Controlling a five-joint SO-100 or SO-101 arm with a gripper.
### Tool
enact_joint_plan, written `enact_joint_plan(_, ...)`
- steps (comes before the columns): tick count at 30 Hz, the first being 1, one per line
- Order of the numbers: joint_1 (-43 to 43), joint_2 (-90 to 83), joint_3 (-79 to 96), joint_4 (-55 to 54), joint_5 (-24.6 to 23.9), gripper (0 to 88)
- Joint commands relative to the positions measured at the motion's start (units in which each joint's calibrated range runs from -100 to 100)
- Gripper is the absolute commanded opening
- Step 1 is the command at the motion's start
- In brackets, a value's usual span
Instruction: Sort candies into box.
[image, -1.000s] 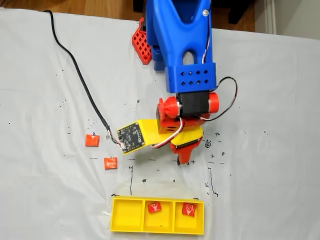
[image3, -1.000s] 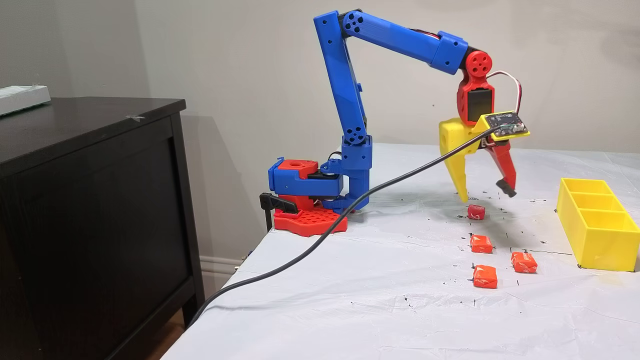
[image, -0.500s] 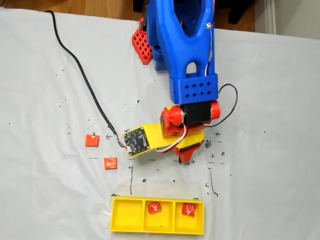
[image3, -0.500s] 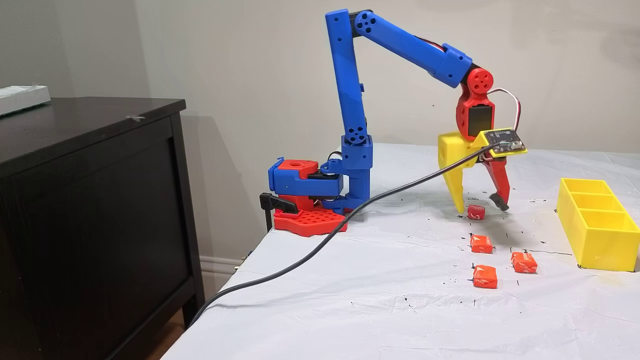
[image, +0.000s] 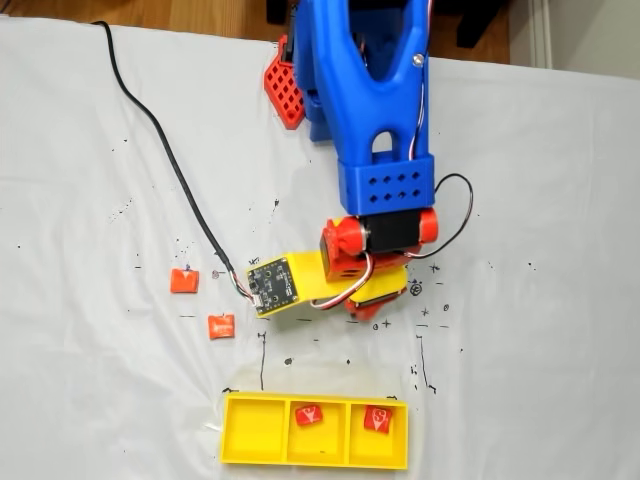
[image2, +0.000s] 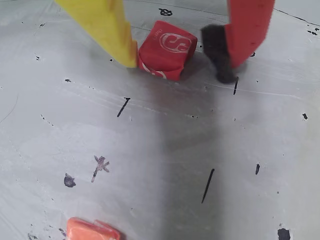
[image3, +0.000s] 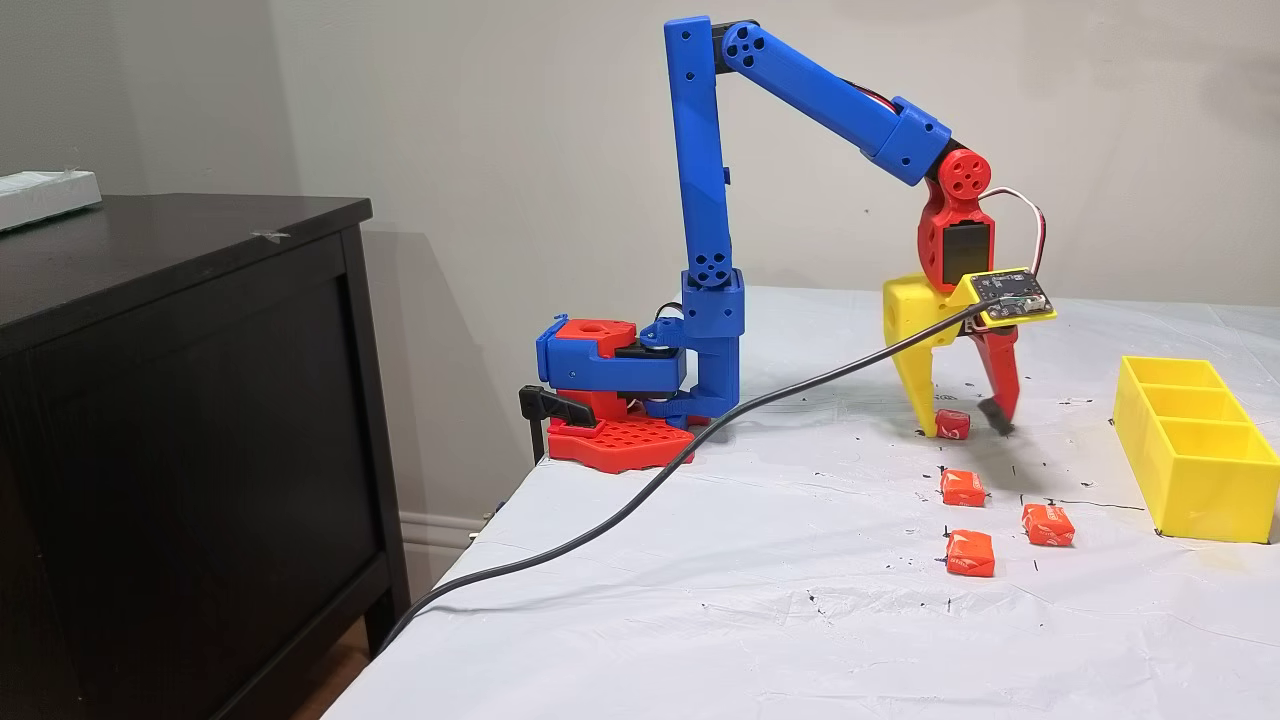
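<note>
In the wrist view a red candy (image2: 167, 48) lies on the table between my fingers. The yellow finger (image2: 107, 27) touches its left side, and the red finger's black pad (image2: 216, 50) stands a small gap off its right. My gripper (image2: 178, 67) is open and its tips are down at the table (image3: 964, 430). Three orange candies (image3: 963, 487) (image3: 1047, 524) (image3: 970, 553) lie in front of it in a fixed view. The yellow box (image: 253, 432) holds one candy (image: 308, 415) in its middle compartment and one (image: 376, 419) in the right.
A black cable (image: 165, 160) runs across the white cloth to the circuit board (image: 273, 285) on my wrist. The arm's red and blue base (image3: 615, 390) is clamped at the table's far edge. A dark cabinet (image3: 180, 420) stands beside the table.
The arm has come down, so the fingertips went from above the red candy to table level on either side of it. The gap between the fingers has narrowed.
</note>
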Motion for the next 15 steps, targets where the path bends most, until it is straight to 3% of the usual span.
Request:
enact_joint_plan(1,-0.1,-2.3,0.2,-1.0,0.1,0.2)
enact_joint_plan(15,9.0,-17.1,-11.9,8.4,2.3,0.2)
